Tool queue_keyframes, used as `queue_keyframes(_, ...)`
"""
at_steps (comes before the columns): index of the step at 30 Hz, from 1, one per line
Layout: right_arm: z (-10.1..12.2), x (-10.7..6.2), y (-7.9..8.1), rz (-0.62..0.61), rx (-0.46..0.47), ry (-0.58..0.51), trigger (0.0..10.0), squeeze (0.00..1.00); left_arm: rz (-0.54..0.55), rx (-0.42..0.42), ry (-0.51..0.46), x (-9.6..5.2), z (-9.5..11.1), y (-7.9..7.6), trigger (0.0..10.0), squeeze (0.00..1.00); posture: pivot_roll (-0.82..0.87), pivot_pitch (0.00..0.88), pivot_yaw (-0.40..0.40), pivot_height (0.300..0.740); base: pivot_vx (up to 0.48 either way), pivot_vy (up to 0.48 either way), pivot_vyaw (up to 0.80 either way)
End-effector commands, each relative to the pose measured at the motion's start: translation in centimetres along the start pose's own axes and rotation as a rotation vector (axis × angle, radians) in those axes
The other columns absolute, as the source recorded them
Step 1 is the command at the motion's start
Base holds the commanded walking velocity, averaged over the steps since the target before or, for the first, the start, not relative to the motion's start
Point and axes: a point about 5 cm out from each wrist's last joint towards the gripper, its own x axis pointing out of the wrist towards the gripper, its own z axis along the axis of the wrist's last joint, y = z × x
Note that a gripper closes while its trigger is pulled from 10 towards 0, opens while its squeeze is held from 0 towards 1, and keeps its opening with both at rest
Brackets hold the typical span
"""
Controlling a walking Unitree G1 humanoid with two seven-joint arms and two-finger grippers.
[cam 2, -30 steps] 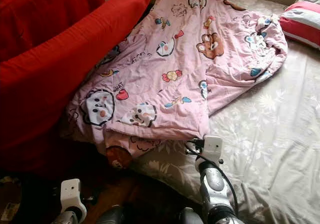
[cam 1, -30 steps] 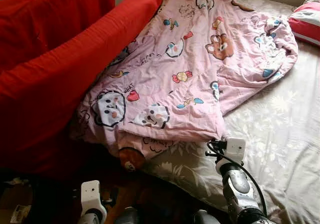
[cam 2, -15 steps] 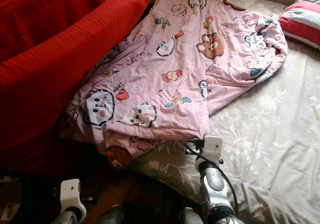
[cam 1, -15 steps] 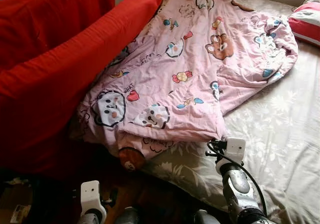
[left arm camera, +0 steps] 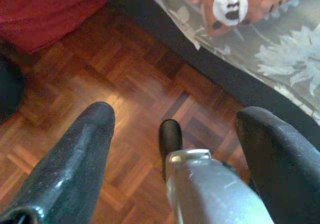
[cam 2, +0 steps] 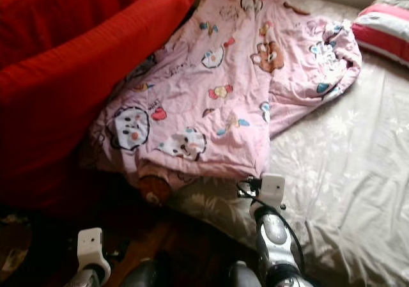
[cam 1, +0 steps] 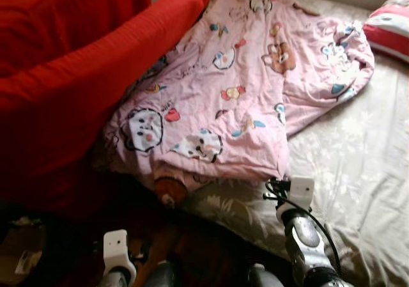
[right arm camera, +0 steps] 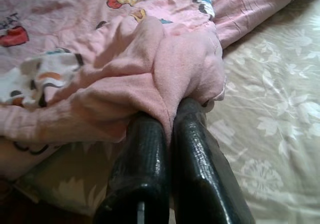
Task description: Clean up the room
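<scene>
A pink cartoon-print blanket (cam 1: pixel 243 89) lies crumpled across the bed's left half, on the grey floral sheet (cam 1: pixel 358 172). My right gripper (right arm camera: pixel 172 116) is at the blanket's near edge, shut on a bunched fold of the pink cloth. The fold bulges over the two black fingertips, and the right arm (cam 1: pixel 300 232) reaches up from the bed's front edge. A blanket corner with a brown bear print (left arm camera: pixel 240 4) hangs over the mattress side. Low beside the bed, my left gripper (left arm camera: pixel 177 109) hangs open above the parquet floor (left arm camera: pixel 125 74) with nothing between its fingers.
A big red sofa or cushion pile (cam 1: pixel 77 76) presses against the bed's left side, touching the blanket. A red-and-white striped pillow (cam 1: pixel 390 28) lies at the far right corner. Dark clutter (cam 1: pixel 25 255) sits on the floor at the lower left.
The whole picture has shifted a little and blurred, so the camera moved. The right gripper keeps its hold on the blanket edge; the left arm hangs as before.
</scene>
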Motion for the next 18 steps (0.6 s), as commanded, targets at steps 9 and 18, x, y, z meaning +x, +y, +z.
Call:
queue_keyframes(9, -0.59, -0.37, -0.13, -0.003, -0.006, 0.015, 10.0, 0.00, 0.018, -0.006, 0.048, -0.54, -1.20, 0.51, 10.0, 0.00, 0.02, 0.237, 0.013, 0.740, -0.260, 0.000, 0.00)
queue_keyframes(18, -0.31, -0.30, -0.50, -0.032, -0.011, -0.001, 10.0, 0.00, 0.018, -0.005, 0.046, -0.53, -1.16, 0.49, 10.0, 0.00, 0.03, 0.237, 0.014, 0.740, -0.260, 0.000, 0.00)
